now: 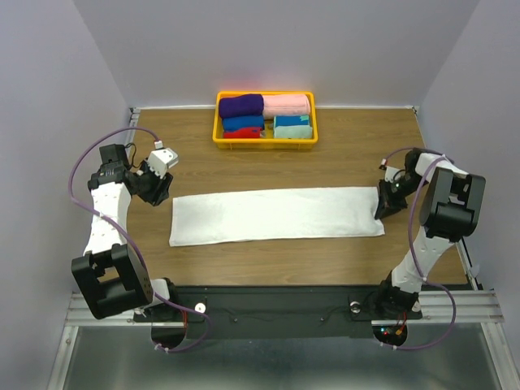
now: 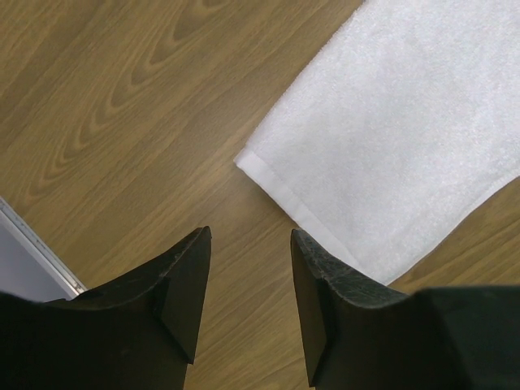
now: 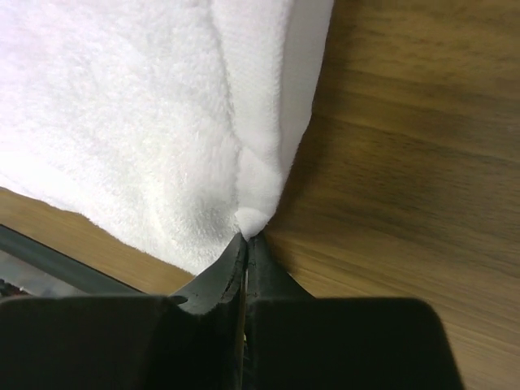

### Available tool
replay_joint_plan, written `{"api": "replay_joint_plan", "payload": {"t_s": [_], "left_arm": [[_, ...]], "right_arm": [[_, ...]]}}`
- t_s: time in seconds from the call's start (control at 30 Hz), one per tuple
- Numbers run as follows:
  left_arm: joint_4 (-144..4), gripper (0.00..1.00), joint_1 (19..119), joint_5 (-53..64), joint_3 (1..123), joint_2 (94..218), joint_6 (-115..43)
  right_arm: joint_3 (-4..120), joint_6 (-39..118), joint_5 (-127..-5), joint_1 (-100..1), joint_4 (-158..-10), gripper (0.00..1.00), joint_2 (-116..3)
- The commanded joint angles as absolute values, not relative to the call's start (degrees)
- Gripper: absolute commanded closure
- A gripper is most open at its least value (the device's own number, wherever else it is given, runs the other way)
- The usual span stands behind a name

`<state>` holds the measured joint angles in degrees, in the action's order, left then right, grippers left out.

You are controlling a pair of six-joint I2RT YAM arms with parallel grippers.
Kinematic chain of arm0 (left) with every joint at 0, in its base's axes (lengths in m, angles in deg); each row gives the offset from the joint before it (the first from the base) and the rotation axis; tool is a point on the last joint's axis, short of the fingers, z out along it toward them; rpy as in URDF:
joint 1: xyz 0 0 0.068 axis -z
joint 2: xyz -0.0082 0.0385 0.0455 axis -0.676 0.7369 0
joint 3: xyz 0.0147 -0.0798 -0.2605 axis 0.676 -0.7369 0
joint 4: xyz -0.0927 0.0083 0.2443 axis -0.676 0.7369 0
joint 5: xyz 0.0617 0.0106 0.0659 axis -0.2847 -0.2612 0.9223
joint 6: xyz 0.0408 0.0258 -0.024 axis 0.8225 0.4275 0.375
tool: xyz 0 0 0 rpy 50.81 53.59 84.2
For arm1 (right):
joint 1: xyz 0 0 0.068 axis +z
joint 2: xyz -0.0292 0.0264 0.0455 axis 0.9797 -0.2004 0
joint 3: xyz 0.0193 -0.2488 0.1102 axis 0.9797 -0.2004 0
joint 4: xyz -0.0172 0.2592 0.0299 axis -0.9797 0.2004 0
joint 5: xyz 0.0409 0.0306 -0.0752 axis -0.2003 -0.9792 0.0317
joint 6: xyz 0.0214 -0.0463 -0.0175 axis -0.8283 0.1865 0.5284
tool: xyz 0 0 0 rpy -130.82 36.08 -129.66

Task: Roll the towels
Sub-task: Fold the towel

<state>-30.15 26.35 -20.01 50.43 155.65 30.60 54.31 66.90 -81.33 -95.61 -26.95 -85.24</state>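
1. Wood table [image 1: 341, 162]: white towel [image 1: 276, 214] flat mid-table, purple towel [image 1: 241, 106] rolled in yellow basket [image 1: 265, 142].
2. Your right gripper [image 3: 246, 236] pinches the white towel's right edge.
3. Your left gripper [image 2: 249, 237] hangs spread beside its left end.

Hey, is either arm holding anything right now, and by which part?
The right gripper is shut on the white towel, pinching a small fold at its right end. The left gripper is open and holds nothing.
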Motion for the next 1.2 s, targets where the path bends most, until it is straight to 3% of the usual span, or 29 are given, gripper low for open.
{"api": "replay_joint_plan", "payload": {"t_s": [0.0, 0.33, 0.93, 0.97, 1.0, 1.03, 1.07, 1.17], "left_arm": [[-31.2, 0.45, 26.5, -21.7, 49.4, 153.8, 30.5], [-31.9, 0.45, 26.6, -22.4, 49.4, 154.1, 30.2], [-34.3, 0.44, 26.5, -21.1, 49.6, 155.0, 24.0], [-34.2, 0.31, 26.6, -21.2, 49.5, 154.7, 23.8], [-34.2, 0.25, 26.5, -21.3, 49.4, 154.5, 23.7], [-34.1, 0.08, 26.5, -21.3, 49.1, 154.1, 23.7], [-34.2, 0.01, 26.5, -21.1, 49.0, 153.8, 23.8], [-34.8, 0.01, 26.5, -21.0, 49.0, 153.3, 23.3]], "right_arm": [[59.9, 67.8, -84.3, -95.3, -24.0, 0.99, -82.6], [65.5, 67.9, -91.6, -94.6, -16.6, 1.0, -80.2], [66.4, 55.7, -103.7, -70.9, -25.1, 0.99, -81.3], [66.4, 55.0, -103.9, -68.5, -26.7, 0.99, -82.2], [66.4, 53.5, -104.3, -67.4, -27.5, 0.99, -82.6], [66.1, 52.7, -104.3, -65.1, -29.5, 0.99, -83.3], [66.0, 52.0, -104.4, -63.9, -30.5, 0.99, -83.7], [66.0, 48.0, -103.8, -60.0, -34.1, 0.99, -85.5]]}}
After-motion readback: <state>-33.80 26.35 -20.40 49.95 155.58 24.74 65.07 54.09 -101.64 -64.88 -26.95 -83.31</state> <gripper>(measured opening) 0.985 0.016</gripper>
